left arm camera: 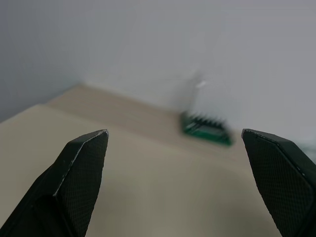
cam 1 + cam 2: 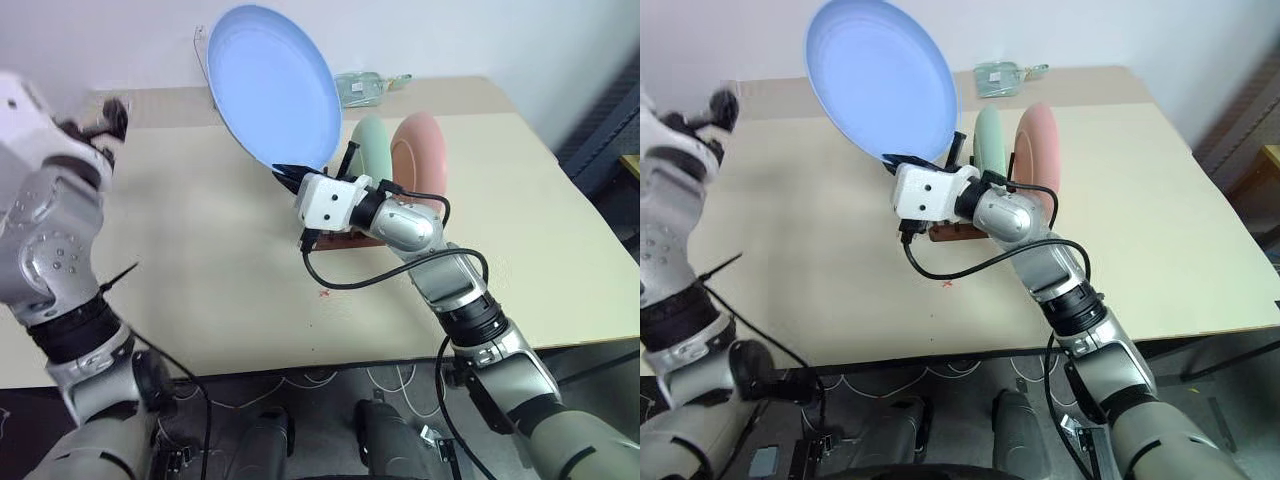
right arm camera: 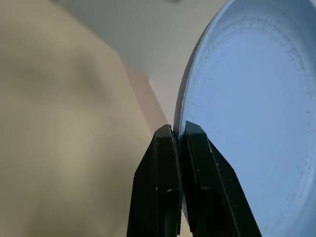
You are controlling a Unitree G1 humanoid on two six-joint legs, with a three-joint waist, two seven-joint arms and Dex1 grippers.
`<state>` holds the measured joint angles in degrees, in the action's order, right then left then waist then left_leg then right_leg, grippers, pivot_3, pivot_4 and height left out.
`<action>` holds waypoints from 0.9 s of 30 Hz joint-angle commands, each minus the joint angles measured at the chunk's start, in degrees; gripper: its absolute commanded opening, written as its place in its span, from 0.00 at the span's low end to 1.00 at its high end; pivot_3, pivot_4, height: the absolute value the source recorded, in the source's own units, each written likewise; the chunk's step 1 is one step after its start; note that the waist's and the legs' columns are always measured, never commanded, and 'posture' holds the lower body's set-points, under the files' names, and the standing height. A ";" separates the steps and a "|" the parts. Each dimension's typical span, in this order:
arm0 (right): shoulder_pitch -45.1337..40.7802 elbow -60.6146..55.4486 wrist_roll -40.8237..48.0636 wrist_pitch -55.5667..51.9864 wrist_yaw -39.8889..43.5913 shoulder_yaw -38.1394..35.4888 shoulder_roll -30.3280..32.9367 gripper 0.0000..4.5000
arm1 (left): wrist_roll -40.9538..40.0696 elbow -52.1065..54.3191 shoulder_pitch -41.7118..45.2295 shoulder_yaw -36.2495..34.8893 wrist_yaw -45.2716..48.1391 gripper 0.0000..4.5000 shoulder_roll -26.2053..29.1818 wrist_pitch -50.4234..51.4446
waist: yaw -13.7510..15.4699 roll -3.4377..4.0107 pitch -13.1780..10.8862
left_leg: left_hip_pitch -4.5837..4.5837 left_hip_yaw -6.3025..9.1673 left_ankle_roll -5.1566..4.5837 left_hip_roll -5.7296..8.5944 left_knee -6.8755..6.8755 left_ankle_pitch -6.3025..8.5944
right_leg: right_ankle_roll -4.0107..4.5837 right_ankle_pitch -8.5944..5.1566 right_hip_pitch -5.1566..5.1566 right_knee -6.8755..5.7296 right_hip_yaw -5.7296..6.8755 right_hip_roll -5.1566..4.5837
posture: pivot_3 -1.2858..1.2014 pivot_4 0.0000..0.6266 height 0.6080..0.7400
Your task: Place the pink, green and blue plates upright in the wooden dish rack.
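1. The right gripper [image 2: 902,160] held the blue plate [image 2: 880,80] by its lower rim, its fingers pinched tight on the edge. The plate stood on edge in the air, rising up and away from the fingers, its hollow face toward the camera.
2. The wooden dish rack [image 2: 952,228] sat on the bench just behind and below that gripper. The green plate [image 2: 987,135] and the pink plate [image 2: 1038,150] already stood upright in it, side by side, green nearer the held plate.
3. By my reading, the free slot lay on the green plate's near side, so the blue plate needed to come down with its face parallel to the other two. The right arm was the nearer one.
4. The left gripper [image 1: 173,148] hung well off to the left over bare bench, fingers spread wide and holding nothing.
5. The bench [image 2: 820,250] was a plain beige top against a pale wall. A green tool case [image 2: 1002,77] lay at its far edge.
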<state>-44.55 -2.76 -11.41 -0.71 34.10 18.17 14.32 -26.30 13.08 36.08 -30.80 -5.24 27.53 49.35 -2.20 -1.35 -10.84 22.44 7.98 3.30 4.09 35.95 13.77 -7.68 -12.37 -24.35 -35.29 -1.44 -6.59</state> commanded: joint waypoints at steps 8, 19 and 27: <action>1.50 -17.75 35.52 -37.50 -3.98 -16.16 -12.74 0.00 | 5.65 6.56 -22.50 18.32 21.42 0.99 3.85 -16.74 | 0.25 0.08 -0.01 | 0.00 0.08 -0.22 -0.02 -0.10 0.13 | 0.09 0.02 -0.04 0.01 0.02 -0.03 | 0.52 0.24 1.00; 1.71 -16.75 48.91 -48.70 -16.00 -26.12 -16.51 0.00 | -0.36 10.85 -26.53 20.06 31.97 0.99 2.57 -17.18 | -0.14 0.16 -0.03 | -0.01 0.03 -0.22 -0.05 -0.16 0.13 | 0.14 0.06 -0.12 -0.05 0.02 0.00 | 0.52 0.24 1.00; 0.67 -12.47 55.57 -54.12 -19.68 -29.14 -14.39 0.00 | -1.56 15.07 -30.94 22.97 37.66 0.99 5.54 -14.87 | -0.25 0.24 0.01 | -0.03 0.00 -0.23 -0.06 -0.18 0.13 | 0.14 0.06 -0.12 -0.06 0.02 0.00 | 0.52 0.24 1.00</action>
<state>-43.39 -15.49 43.12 -53.96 15.10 -10.79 -0.65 -27.03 25.99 5.29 -8.13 31.58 32.53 34.40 -2.45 -1.11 -10.83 22.41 7.98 3.06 4.03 35.77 13.90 -7.53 -12.31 -24.45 -35.34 -1.42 -6.59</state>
